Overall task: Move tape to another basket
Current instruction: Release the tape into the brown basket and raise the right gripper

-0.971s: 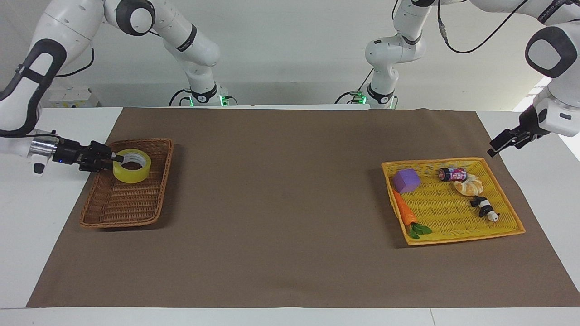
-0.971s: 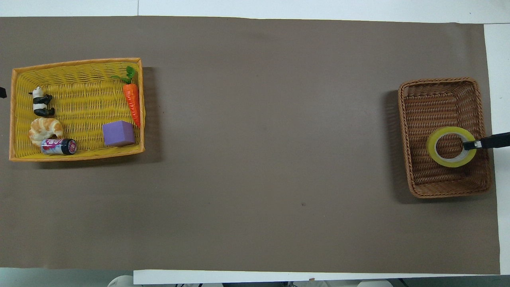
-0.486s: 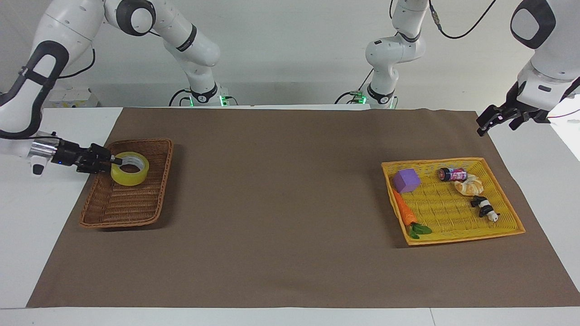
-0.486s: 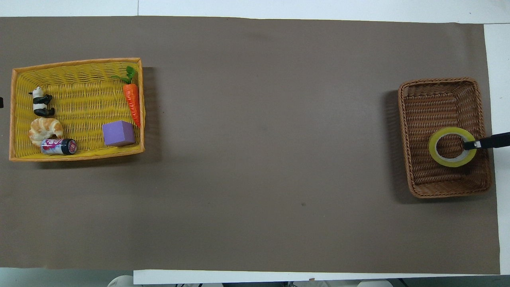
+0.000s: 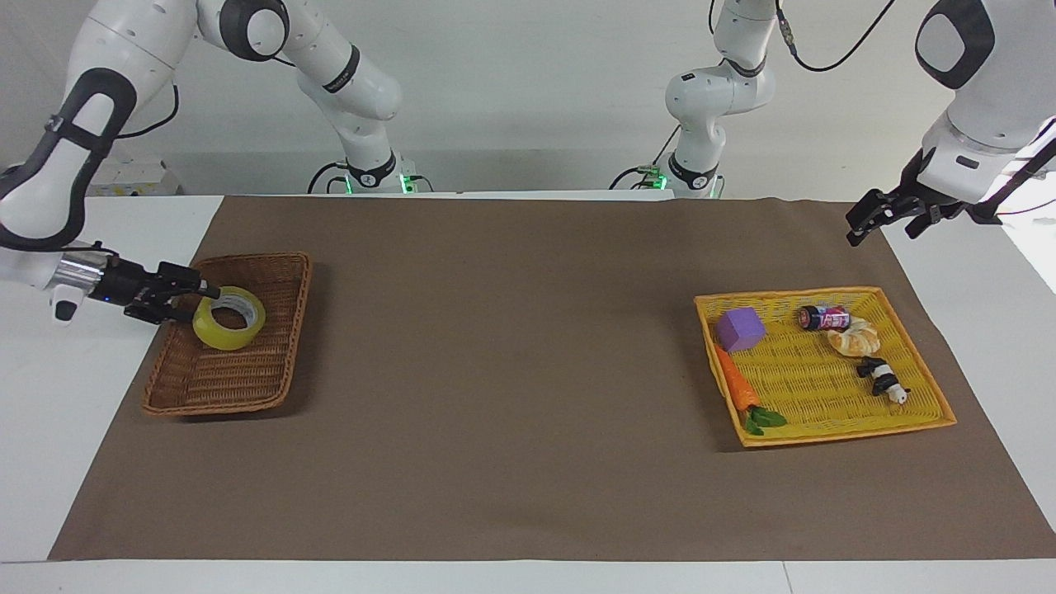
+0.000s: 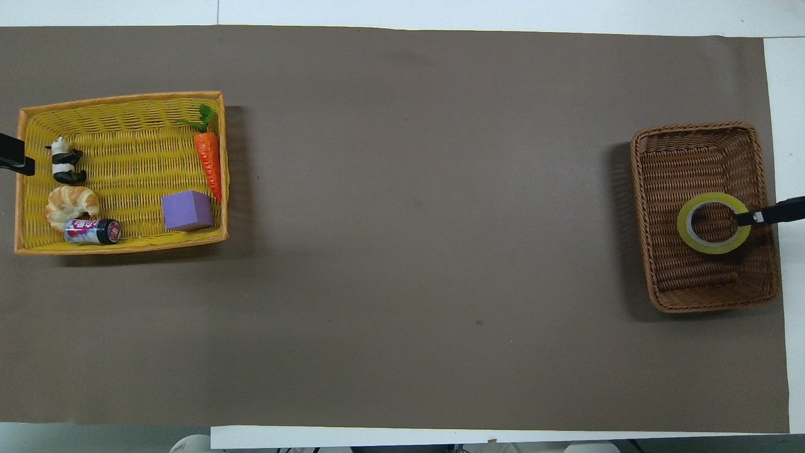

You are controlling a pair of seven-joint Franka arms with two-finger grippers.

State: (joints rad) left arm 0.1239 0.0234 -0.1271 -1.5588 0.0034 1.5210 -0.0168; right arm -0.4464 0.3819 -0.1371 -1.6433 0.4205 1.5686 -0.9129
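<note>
So the tape [image 5: 228, 318] is in the brown basket [image 5: 247, 379] at the right arm's end of the desk, sitting in the half nearer the robots, tilted a bit with its open ring facing mostly up. The right gripper [image 5: 200, 299] comes in sideways over the basket's outer rim, and its jaws are open around the tape's wall on the side toward that rim, one finger [image 6: 746, 218] poking inside the ring. That's the relation everything hangs on: the roll sits straight out past the fingertips, toward the desk's middle, so backing out along the arm's own line should leave it in the basket.

The left gripper [image 5: 865, 221] hangs in the air above the mat just off the yellow tray [image 5: 924, 425], at its outer end, and its jaws look spread. It's well apart from the tape, so the right arm is clearly the one in charge here.

Compared with a second ago, the roll has come down lower into the basket and shifted a little toward the outer rim, the basket itself nudged slightly, and the left arm has lifted up and away from the tray's edge.

Looks nearly done to me, just the backing out left.
</note>
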